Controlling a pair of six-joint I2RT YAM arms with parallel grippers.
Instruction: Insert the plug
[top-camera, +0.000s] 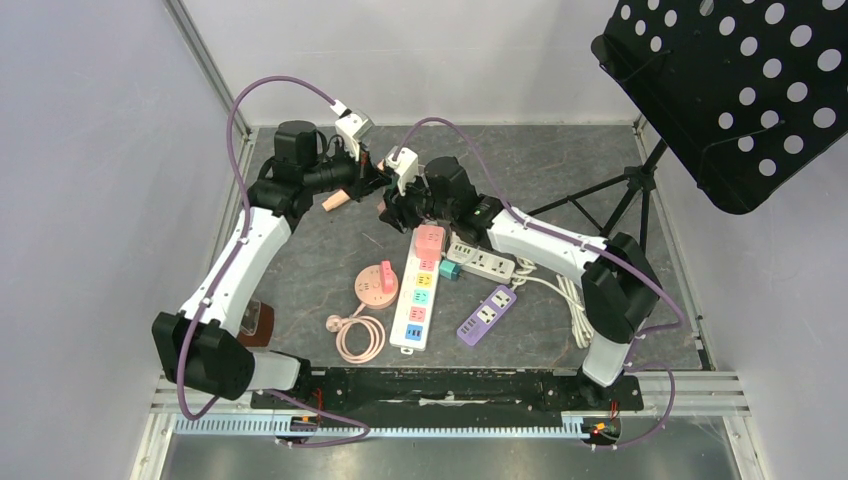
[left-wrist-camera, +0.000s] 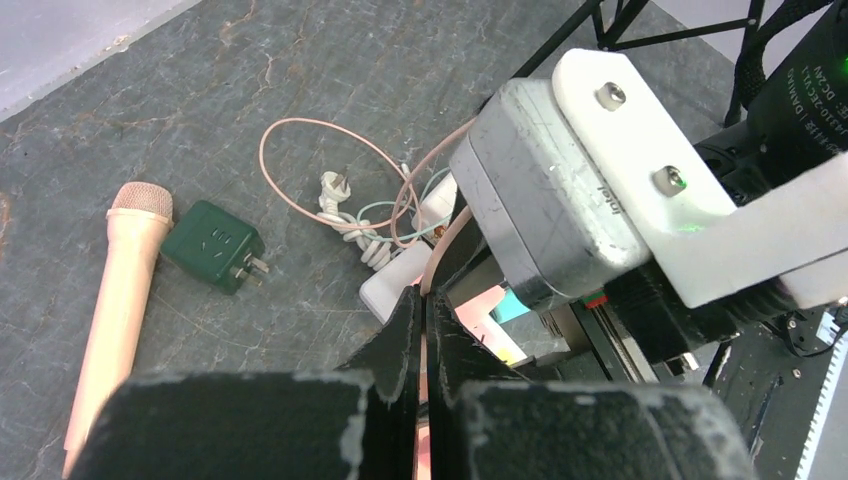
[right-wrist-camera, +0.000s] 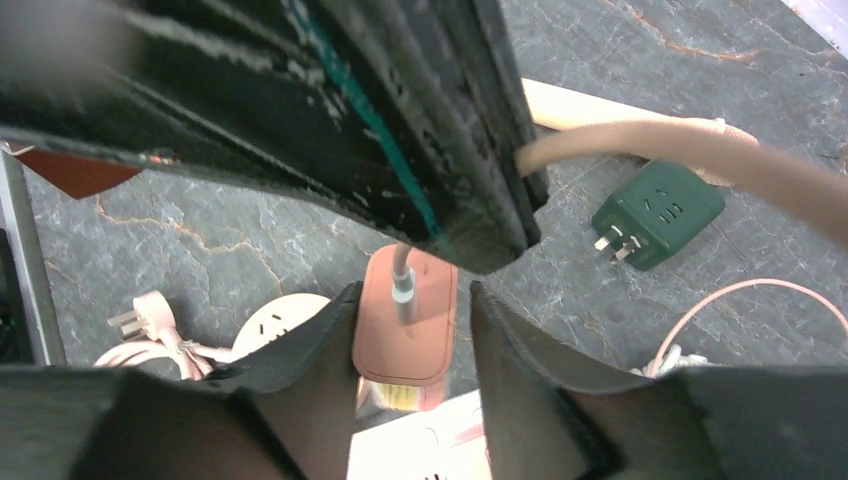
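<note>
A salmon-pink plug (right-wrist-camera: 405, 315) hangs on its pink cable (right-wrist-camera: 680, 150) high above the table, behind and left of the white power strip with coloured sockets (top-camera: 420, 290). My left gripper (left-wrist-camera: 425, 300) is shut on that thin cable above the plug, and in the top view it (top-camera: 368, 182) sits at the back centre. My right gripper (right-wrist-camera: 412, 300) stands astride the plug. Its left finger is against the plug's side, and a gap shows at the right finger. In the top view the right gripper (top-camera: 392, 208) is just beside the left one, behind and left of the strip's pink far end.
A pink microphone (left-wrist-camera: 115, 290) and a green adapter (left-wrist-camera: 213, 245) lie behind the grippers. A round pink socket (top-camera: 375, 283), a coiled pink cord (top-camera: 358, 338), a white strip (top-camera: 480, 262), a teal adapter (top-camera: 449, 270) and a purple strip (top-camera: 487, 314) surround the target strip. A music stand (top-camera: 740, 90) stands at the right.
</note>
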